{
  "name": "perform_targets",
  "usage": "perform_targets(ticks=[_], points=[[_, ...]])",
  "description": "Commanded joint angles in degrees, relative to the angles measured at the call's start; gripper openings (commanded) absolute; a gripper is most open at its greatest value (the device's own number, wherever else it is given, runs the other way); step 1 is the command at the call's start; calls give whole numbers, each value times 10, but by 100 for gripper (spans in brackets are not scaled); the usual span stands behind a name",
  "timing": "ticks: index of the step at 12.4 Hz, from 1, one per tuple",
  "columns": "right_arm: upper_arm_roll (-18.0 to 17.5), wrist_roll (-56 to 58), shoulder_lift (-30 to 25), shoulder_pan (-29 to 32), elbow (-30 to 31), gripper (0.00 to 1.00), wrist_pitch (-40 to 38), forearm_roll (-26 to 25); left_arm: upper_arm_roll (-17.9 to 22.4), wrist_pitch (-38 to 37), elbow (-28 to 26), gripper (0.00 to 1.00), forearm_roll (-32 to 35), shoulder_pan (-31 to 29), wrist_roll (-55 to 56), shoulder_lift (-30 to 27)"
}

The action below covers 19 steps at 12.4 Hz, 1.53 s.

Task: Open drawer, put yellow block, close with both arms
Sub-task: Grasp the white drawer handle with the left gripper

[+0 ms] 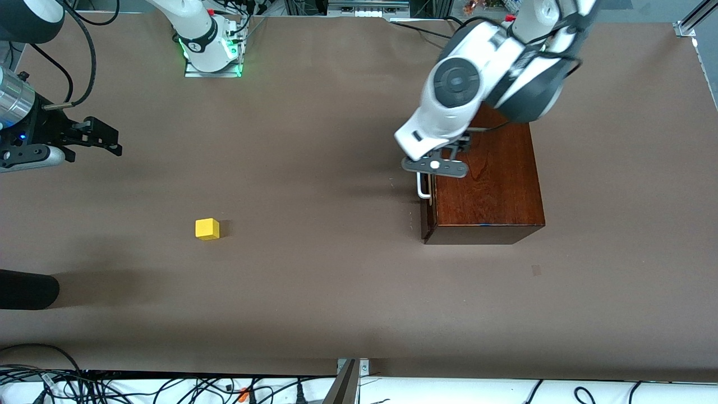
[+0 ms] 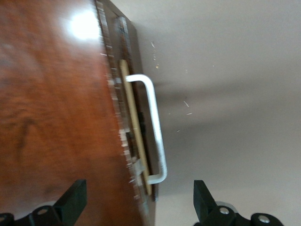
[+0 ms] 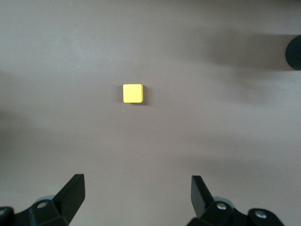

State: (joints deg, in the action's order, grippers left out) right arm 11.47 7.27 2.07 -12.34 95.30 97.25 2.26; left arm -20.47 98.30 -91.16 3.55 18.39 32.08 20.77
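Note:
The dark reddish-brown wooden box (image 1: pixel 493 179) stands toward the left arm's end of the table. Its drawer front (image 1: pixel 428 216) with the white bar handle (image 1: pixel 422 188) faces the right arm's end. In the left wrist view only a thin pale strip shows between the drawer front (image 2: pixel 141 108) and the box, beside the handle (image 2: pixel 157 132). My left gripper (image 1: pixel 443 160) hangs open over the box's handle edge, its fingertips (image 2: pixel 77 190) astride that edge, touching nothing. The yellow block (image 1: pixel 207 229) lies on the bare table. My right gripper (image 1: pixel 106 139) is open and empty, up in the air with the block (image 3: pixel 132 93) in its view.
A black rounded object (image 1: pixel 25 289) juts in at the table's edge at the right arm's end, nearer to the front camera than the block. It also shows in the right wrist view (image 3: pixel 294 52). Brown table surface (image 1: pixel 314 269) lies between block and box.

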Motion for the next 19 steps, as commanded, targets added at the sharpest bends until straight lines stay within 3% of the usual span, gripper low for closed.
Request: perform_targets(ticks=[1,4,9,19], points=[[-1,-1,6,3,-13,100,-8,1,3,26,19,100,56,44,71,44],[-2,-1,5,2,-13,100,-10,0,3,52,12,100,128,85,116,85],[-4,-1,4,1,-13,100,-9,0,6,69,11,100,188,98,151,124],[-5,0,4,0,-14,100,-5,-1,7,90,13,100,189,104,189,148]])
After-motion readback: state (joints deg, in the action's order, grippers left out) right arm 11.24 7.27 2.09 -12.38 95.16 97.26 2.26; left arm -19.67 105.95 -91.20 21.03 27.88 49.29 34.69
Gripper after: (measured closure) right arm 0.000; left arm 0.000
